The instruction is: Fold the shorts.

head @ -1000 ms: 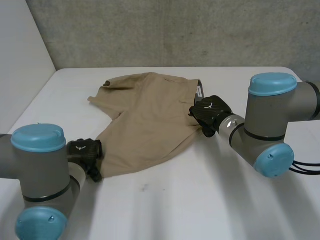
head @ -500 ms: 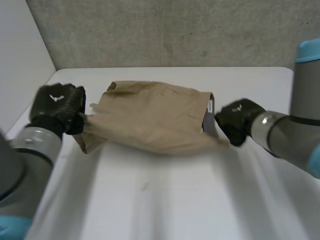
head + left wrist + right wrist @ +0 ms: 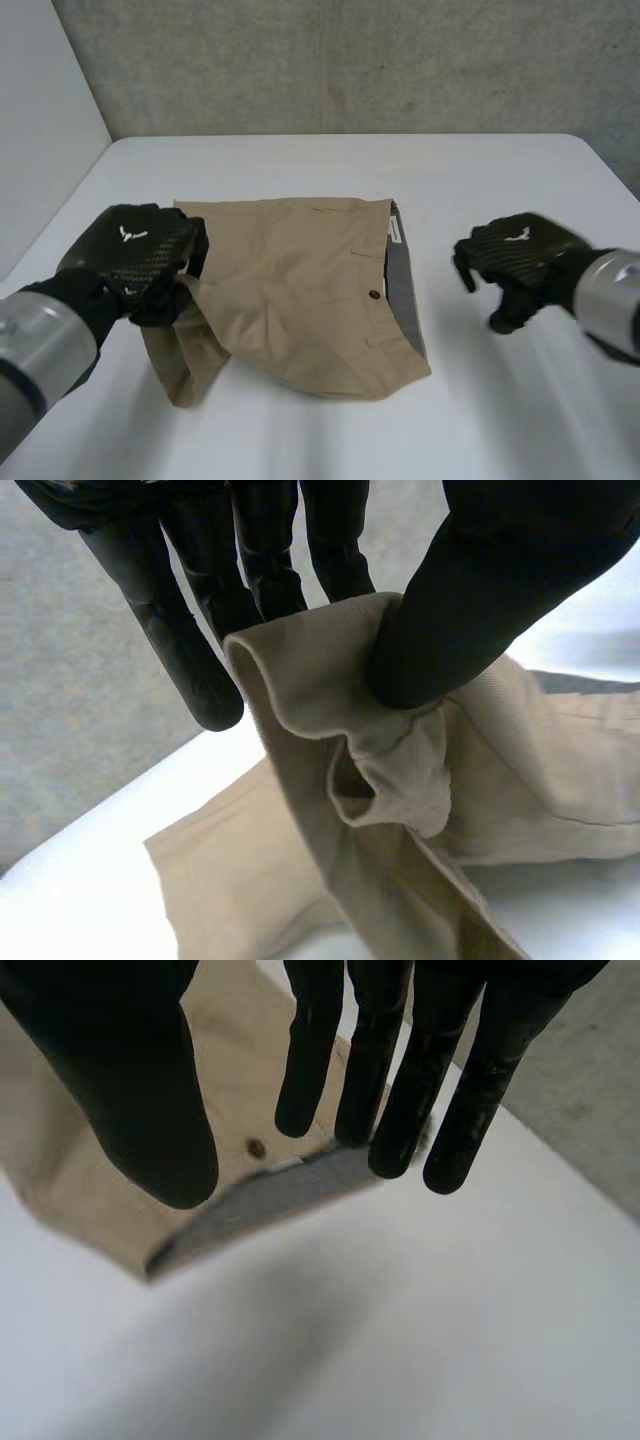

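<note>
The tan shorts (image 3: 300, 285) lie folded on the white table (image 3: 470, 180), their left end held up, with the grey-lined waistband (image 3: 403, 290) along their right side. My left hand (image 3: 135, 255) is at the shorts' left end, well above the table. In the left wrist view its thumb (image 3: 470, 600) pinches a rolled leg hem (image 3: 390, 750) against the fingers. My right hand (image 3: 515, 260) hovers to the right of the waistband, apart from the cloth. Its fingers (image 3: 400, 1060) are straight and spread from the thumb, with nothing between them; the waistband (image 3: 270, 1195) lies beyond the fingertips.
A grey concrete wall (image 3: 350, 60) runs behind the table. The table's left edge (image 3: 60, 215) passes close to my left arm. Bare white tabletop lies in front of the shorts and to their right.
Both hands brought the shorts towards the front and laid their right part down. The right hand let go of the waistband and drew off to the right. The left still holds the leg end.
</note>
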Robot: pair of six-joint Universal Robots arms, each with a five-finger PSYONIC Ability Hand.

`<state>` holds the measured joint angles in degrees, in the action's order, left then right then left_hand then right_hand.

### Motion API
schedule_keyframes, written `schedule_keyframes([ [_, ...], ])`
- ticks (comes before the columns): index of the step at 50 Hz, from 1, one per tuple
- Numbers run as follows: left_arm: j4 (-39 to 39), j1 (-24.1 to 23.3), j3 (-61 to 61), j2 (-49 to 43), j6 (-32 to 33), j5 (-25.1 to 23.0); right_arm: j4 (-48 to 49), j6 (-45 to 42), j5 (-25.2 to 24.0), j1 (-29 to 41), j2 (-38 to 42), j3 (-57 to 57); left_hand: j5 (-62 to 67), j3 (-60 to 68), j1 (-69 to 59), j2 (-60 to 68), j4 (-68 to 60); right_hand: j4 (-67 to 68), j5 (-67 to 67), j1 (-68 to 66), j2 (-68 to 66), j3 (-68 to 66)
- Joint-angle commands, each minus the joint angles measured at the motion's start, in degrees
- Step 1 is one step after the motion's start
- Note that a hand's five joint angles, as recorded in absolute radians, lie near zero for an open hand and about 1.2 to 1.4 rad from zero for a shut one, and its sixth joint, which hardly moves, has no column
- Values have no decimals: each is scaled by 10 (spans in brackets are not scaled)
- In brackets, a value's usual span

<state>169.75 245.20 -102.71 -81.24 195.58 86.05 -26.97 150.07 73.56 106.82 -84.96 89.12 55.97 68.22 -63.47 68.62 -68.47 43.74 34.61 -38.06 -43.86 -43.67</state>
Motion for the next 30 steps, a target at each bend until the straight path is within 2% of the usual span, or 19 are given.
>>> schedule_keyframes([
  [1, 69, 8, 20, -37, 0, 34, 212, 91, -25, 60, 29, 145, 140, 118, -165, 114, -115, -40, -49, -17, 41, 40],
  [3, 80, 12, 27, -43, -1, 38, 228, 91, -25, 63, 37, 153, 140, 118, -165, 114, -115, -41, -49, -16, 42, 40],
  [8, 92, 23, 50, -70, -1, 39, 314, 90, -18, 80, 117, 185, 140, 118, -165, 114, -115, -47, -56, -10, 48, 46],
  [18, 94, 23, 75, -125, -2, 39, 389, 92, 13, 102, 160, 187, 140, 118, -165, 114, -115, -89, -98, 32, 90, 89],
  [24, 94, 25, 90, -142, -3, 49, 421, 94, 56, 105, 175, 181, 140, 118, -165, 114, -115, -74, -83, 17, 75, 73],
  [28, 95, 30, 95, -143, -5, 53, 423, 94, 62, 107, 186, 175, 140, 118, -165, 114, -115, -64, -73, 7, 65, 63],
  [30, 95, 34, 95, -143, -6, 52, 423, 94, 63, 115, 195, 169, 140, 118, -165, 114, -115, -17, -26, -40, 18, 17],
])
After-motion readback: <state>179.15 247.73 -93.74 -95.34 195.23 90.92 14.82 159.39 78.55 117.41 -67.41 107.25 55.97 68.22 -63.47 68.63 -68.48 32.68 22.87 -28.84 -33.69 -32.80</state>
